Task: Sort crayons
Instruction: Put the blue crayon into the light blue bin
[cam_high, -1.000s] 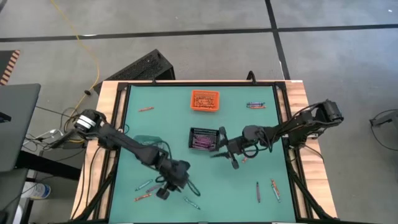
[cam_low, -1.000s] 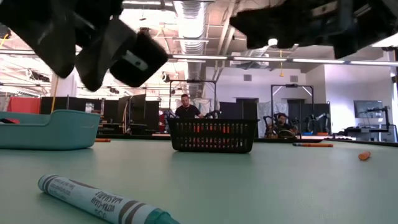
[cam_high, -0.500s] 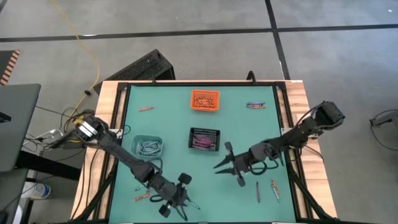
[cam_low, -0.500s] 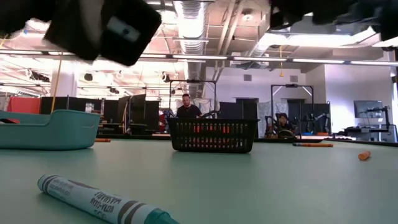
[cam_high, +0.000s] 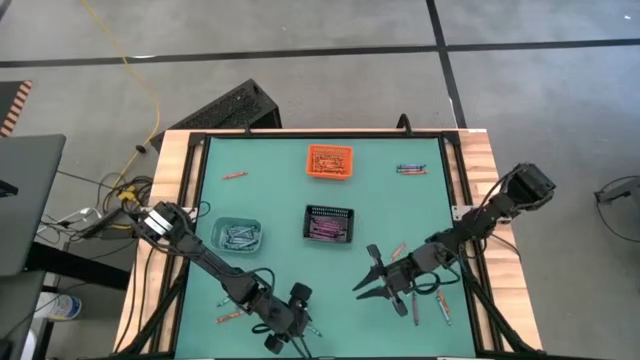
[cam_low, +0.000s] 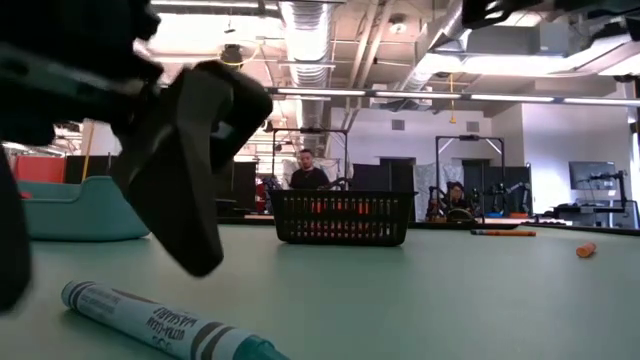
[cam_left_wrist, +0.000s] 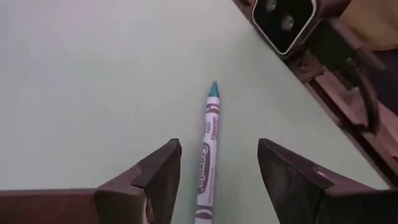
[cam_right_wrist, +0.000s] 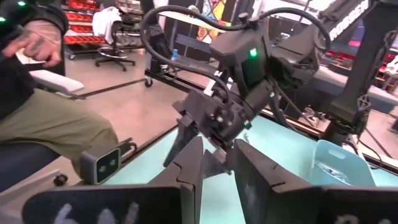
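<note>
Left gripper (cam_left_wrist: 214, 180) is low at the near edge of the table (cam_high: 280, 200), fingers spread wide, straddling a teal crayon (cam_left_wrist: 208, 155) that lies flat and untouched between them, long axis along the fingers, tip pointing away from the wrist. In the low view the dark gripper blocks much of the left side, and the crayon's (cam_low: 170, 325) tip runs out of frame. Right gripper (cam_high: 385, 285) hovers right of centre, fingers apart, nothing held; crayons (cam_high: 440, 303) lie just beside it. Contents of the black bin (cam_high: 329, 223), orange bin (cam_high: 329, 160) and teal bin (cam_high: 237, 235) can be seen in the high view.
</note>
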